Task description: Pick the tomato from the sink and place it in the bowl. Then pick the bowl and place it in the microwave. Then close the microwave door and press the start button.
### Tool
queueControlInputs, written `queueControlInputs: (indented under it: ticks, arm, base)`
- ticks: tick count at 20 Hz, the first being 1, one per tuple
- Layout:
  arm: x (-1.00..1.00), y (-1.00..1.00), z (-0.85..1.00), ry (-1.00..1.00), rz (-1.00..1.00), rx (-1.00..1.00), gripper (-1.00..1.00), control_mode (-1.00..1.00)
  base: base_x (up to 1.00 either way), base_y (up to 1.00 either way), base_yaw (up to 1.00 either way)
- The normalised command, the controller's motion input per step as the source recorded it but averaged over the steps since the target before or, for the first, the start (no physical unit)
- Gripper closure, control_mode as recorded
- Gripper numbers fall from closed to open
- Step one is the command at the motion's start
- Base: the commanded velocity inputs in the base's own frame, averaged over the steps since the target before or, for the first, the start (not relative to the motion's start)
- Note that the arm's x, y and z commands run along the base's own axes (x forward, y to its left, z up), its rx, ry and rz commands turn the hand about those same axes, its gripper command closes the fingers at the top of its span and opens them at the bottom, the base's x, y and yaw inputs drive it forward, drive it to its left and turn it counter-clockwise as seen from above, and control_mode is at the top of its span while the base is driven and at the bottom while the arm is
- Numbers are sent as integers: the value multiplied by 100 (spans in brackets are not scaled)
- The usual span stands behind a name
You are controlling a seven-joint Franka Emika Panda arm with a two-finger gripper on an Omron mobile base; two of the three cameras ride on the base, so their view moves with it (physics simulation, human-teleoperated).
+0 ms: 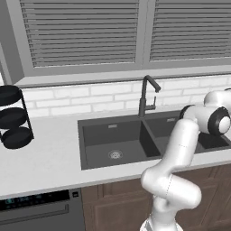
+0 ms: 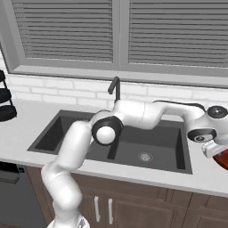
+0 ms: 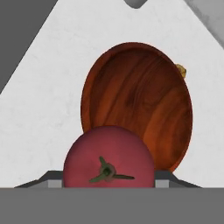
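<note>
Tomato (image 3: 108, 161), red with a small green stem star, is seen at the bottom centre of the hand view, pinched between the two fingers of the gripper (image 3: 108, 181), whose grey tips (image 3: 51, 178) are just visible at either side of it. Directly behind it, in the middle of that view, the glossy reddish-brown bowl (image 3: 140, 98) is set on the pale speckled counter (image 3: 39, 118), its hollow bare; the tomato's outline overlaps the bowl's near rim. A small yellowish object (image 3: 180, 70), too hidden to identify, peeks out at the bowl's upper right edge. In the right base view the arm is stretched to the right edge of the frame, past the dark sink (image 2: 133, 144), and a sliver of the bowl is seen there. The gooseneck tap (image 1: 145, 94) is seen at the centre of the left base view, with a black tiered rack (image 1: 13, 117) at the far left.
</note>
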Motion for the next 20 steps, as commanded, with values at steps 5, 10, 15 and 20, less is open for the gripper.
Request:
queueControlInputs:
  ticks: [5,10,15,20]
  arm:
    - [32,-18,-16,1,0,0,-100,-100]
    - [4,-8,-4,0,0,0,-100,-100]
    - [-4,16,0,-1,0,0,-100,-100]
    - [0,100,0,1,5,0,-100,-100]
  base:
    - [0,0,0]
    - [0,0,0]
    - [0,0,0]
    - [0,0,0]
